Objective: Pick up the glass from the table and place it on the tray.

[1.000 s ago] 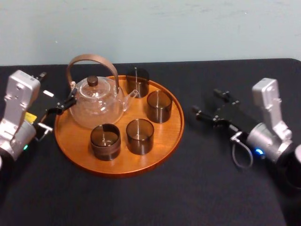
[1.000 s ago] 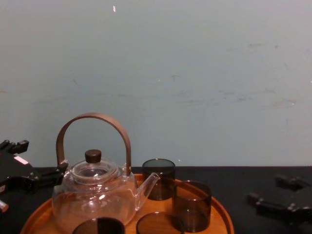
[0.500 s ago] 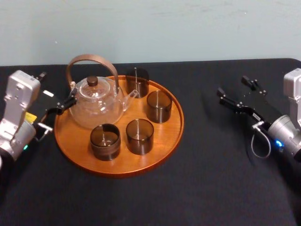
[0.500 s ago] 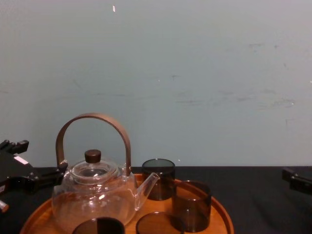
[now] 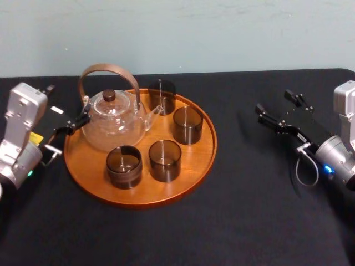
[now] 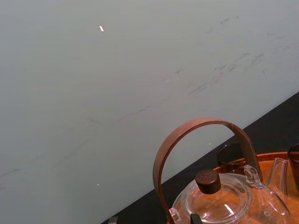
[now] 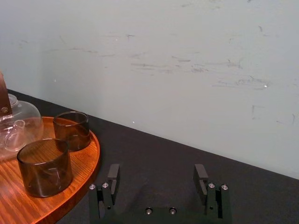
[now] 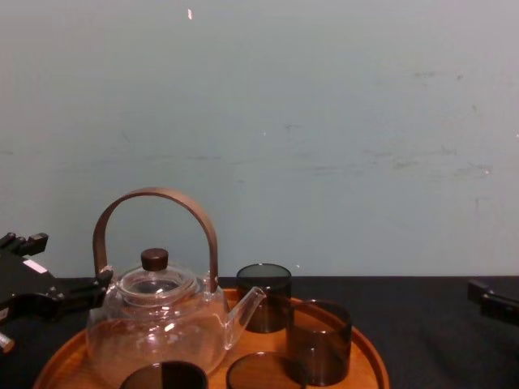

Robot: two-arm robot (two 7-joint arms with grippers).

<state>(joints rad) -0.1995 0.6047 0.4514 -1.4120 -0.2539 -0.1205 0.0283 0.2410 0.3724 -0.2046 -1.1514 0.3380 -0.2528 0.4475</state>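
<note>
A dark glass [image 5: 187, 125] stands upright on the round wooden tray [image 5: 198, 158], the closest of four to the jaws of the right arm [image 5: 333, 158], which are spread wide and hold nothing. Those jaws hang low over the black surface [image 5: 249, 216], well apart from the tray's rim. Farther from them, a second glass [image 5: 162, 97] stands toward the pale wall [image 5: 222, 33]. A third glass [image 5: 165, 160] and a fourth glass [image 5: 124, 166] stand along the tray's near side. A clear teapot [image 5: 113, 126] with a brown hoop handle fills the part of the tray nearest the left arm [image 5: 21, 130]. The left arm's jaws are also wide and empty at that edge of the tray. One of their tips lies just beside the base of the teapot's handle; whether it touches cannot be told.
</note>
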